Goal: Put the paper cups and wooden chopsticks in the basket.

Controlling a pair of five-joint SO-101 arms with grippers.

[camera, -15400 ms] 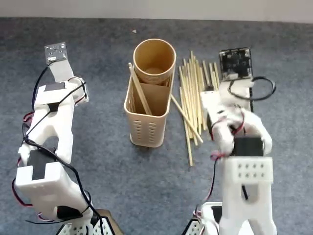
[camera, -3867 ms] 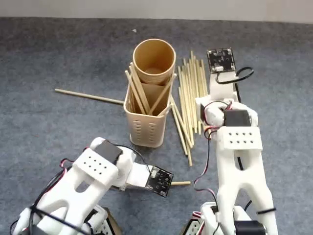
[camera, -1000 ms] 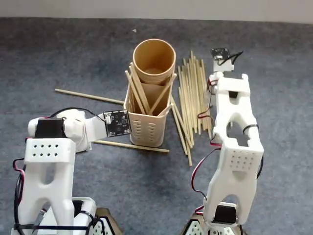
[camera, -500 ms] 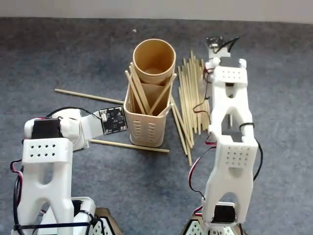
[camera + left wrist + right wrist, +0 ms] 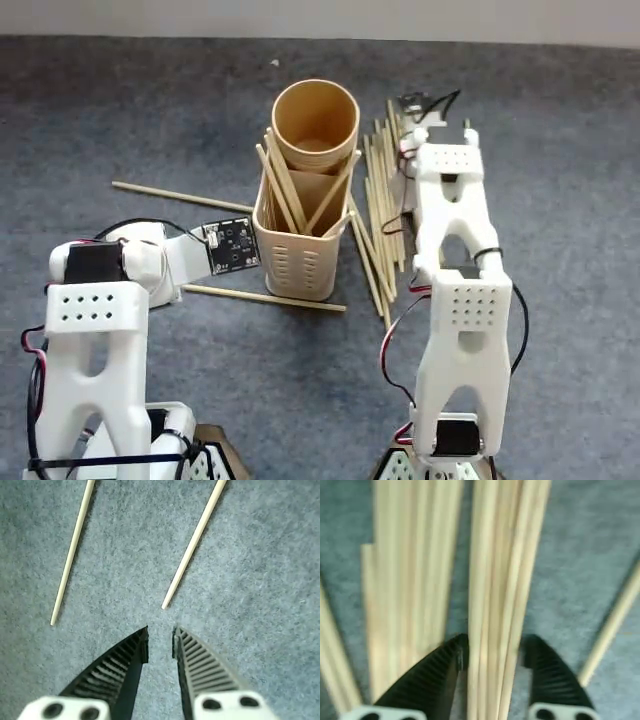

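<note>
Right wrist view has my right gripper [image 5: 495,647] partly open. Its jaws straddle a few sticks of the pile [image 5: 500,570], and I see no pinch on them. My left gripper [image 5: 160,632] is open only a crack and holds nothing. The tip of one loose stick [image 5: 194,547] lies just ahead of its gap, and a second stick [image 5: 73,550] lies off to one side.

From the high view, the cup [image 5: 316,125] stands in the far end of the basket [image 5: 298,265], with several sticks leaning inside. The pile lies on the carpet [image 5: 150,100] just beside the basket, on the right arm's side.

I judge the sticks light, stiff and smooth, so they should roll easily and splay if I grab several at once. I would take them near mid-length so they balance, and squeeze firmly enough that none slides out.

My right arm covers its own gripper and part of the pile from above. The basket's floor is hidden, and I cannot tell whether one cup or a stack sits there.
</note>
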